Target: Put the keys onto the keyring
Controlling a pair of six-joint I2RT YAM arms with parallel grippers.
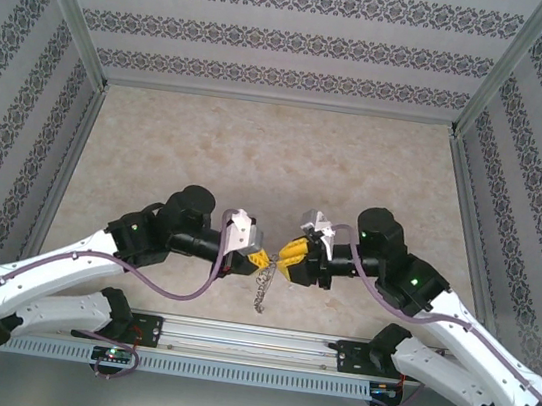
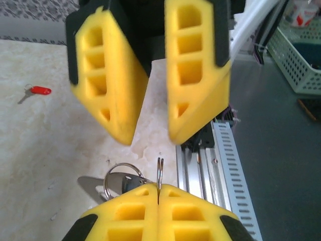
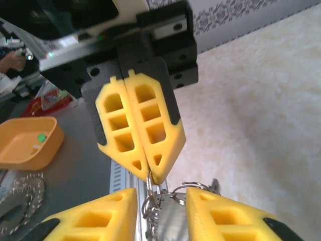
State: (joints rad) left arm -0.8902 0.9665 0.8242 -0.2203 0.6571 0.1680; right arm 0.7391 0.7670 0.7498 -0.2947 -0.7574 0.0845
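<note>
- Centrally, over the near edge of the desk (image 1: 258, 151), the two arms meet tip to tip, the left gripper (image 1: 261, 258) and the right gripper (image 1: 289, 256) almost touching.
- From the left wrist, the left gripper (image 2: 158, 193) is clenched, its yellow pads pressed flat together on the keyring (image 2: 159, 173), a thin wire loop seen edge-on and standing up out of the seam.
- Just left of that loop sits a second split ring (image 2: 120, 173) with a silver key (image 2: 90, 185) beside it; whether the key lies on the desk or hangs I cannot tell.
- Facing it, the right gripper (image 2: 150, 138) is released, with a clear gap between its two fingers and nothing pinched.
- From the right wrist, the right gripper (image 3: 160, 196) stands apart on either side of a chain (image 3: 153, 203) of small metal rings hanging below the clenched left gripper (image 3: 149, 173).
- In the top view the chain (image 1: 261, 290) dangles between the grippers toward the aluminium rail (image 1: 252, 340).
- A red-headed key (image 2: 34, 92) lies on the desk, well apart from both grippers.
- An orange bowl (image 3: 27, 143) sits off the desk's edge.
</note>
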